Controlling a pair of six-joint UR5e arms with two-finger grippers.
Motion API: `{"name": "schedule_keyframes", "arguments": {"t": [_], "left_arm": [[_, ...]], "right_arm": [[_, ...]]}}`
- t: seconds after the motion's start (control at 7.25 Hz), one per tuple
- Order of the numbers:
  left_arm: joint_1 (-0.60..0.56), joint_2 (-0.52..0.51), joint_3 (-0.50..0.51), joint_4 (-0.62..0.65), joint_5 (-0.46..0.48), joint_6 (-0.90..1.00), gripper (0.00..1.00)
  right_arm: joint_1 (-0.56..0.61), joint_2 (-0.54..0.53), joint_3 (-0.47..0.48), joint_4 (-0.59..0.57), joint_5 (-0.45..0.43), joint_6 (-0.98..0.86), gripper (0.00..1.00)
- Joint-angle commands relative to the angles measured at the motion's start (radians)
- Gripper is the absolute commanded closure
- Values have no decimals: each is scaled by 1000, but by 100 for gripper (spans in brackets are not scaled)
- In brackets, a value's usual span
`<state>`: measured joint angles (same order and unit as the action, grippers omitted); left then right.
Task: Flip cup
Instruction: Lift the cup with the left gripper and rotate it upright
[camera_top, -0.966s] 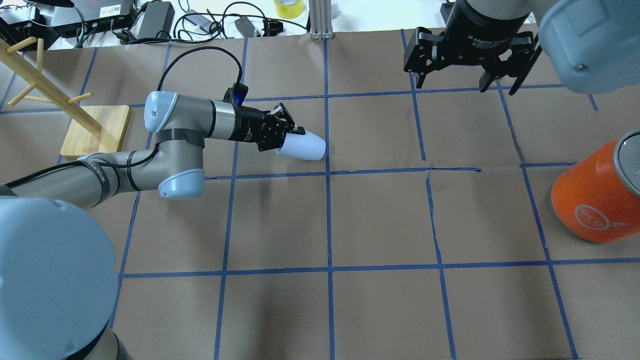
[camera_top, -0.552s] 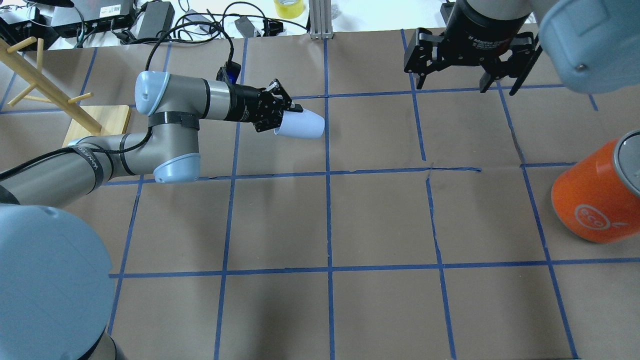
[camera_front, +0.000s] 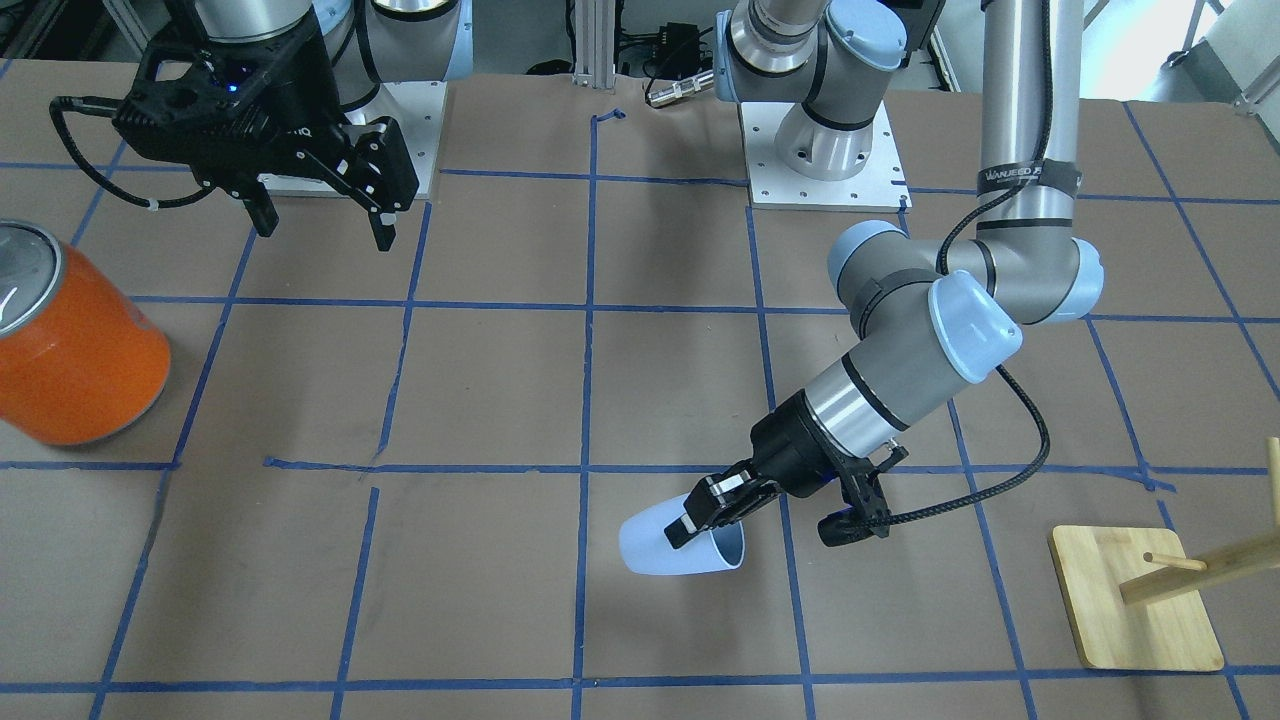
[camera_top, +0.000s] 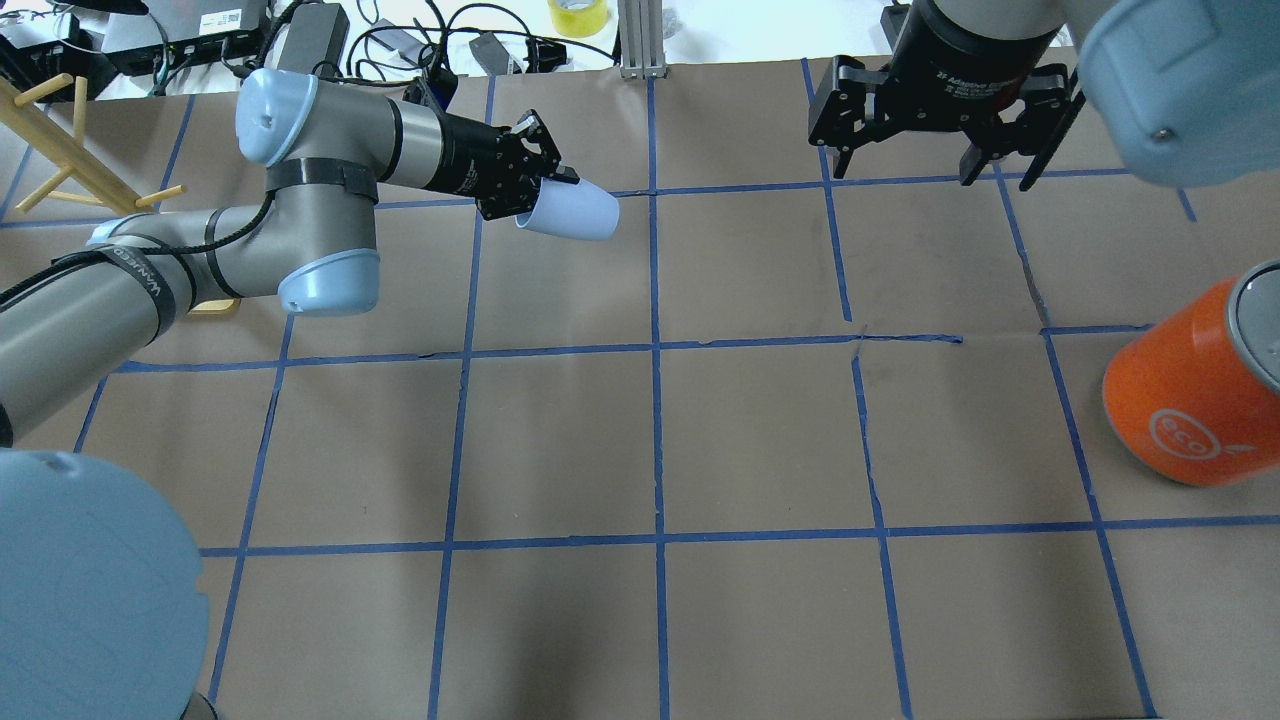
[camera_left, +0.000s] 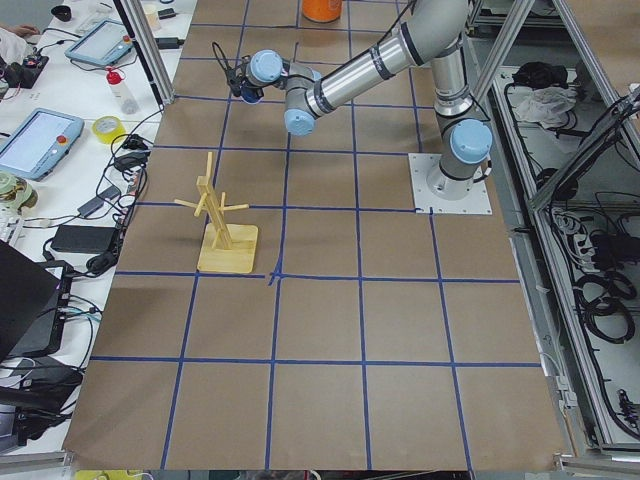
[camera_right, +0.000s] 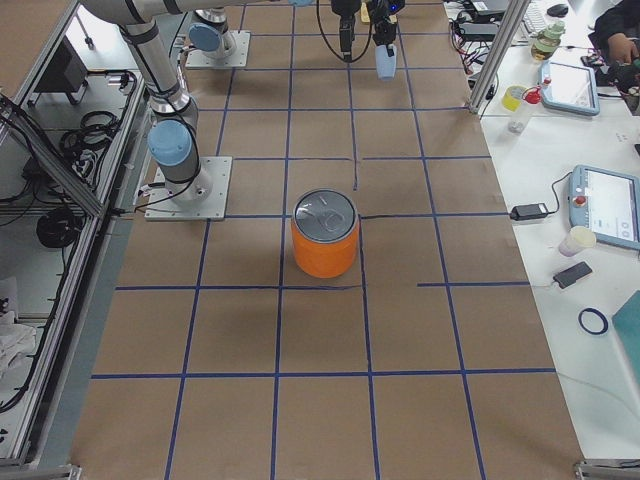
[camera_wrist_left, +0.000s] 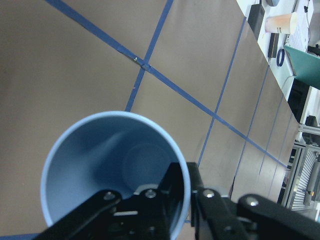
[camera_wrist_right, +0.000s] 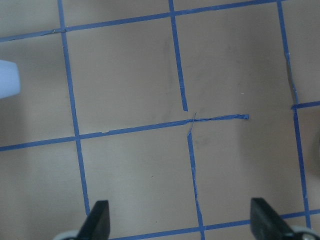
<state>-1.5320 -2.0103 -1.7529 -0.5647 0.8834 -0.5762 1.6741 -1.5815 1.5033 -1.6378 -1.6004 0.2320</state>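
L pincer (camera_top: 545, 192) is clenched on the cup (camera_top: 572, 212) at the rim. Wrist cam shows one finger (camera_wrist_left: 172, 192) inside the mouth and the other outside the wall. Cup sits straight out ahead of the pincer, at an angle to the wrist. Its mouth faces back at the wrist cam and its base points away, toward the robot's right. Long axis is near level, base dipped a bit, by my read of the overhead and front cams together. So it's on its side, neither way up yet. It looks clear of the desk (camera_top: 760, 450), over the far squares of the left half, though I can't tell the gap for sure.

What the next move hangs on, imo: the axis is at an angle to the wrist, so a roll would also change the cup's tilt. Turning it needs the wrist to pitch or roll, one end going down. Which end should land I can't say from here.

R pincer (camera_top: 935, 165) hangs released, nothing between its jaws, well apart from the cup along the far side of the desk. L pincer is the nearer one by far. Furthest off, the can (camera_top: 1190, 400) stands at the right edge, out of the way.
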Motion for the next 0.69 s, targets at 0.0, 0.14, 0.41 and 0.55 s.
{"name": "schedule_keyframes", "arguments": {"t": [0.0,0.14,0.41,0.55], "left_arm": [[10,37,27,-197,150,230,100],[13,48,67,-312,237,336,100],[13,61,169,-575,490,544,100],[15,53,205,-611,562,617,100]], "right_arm": [[-1,2,0,-4,1,1,0],[-1,2,0,-5,1,0,0],[-1,2,0,-5,1,1,0],[-1,2,0,-5,1,1,0]]}}
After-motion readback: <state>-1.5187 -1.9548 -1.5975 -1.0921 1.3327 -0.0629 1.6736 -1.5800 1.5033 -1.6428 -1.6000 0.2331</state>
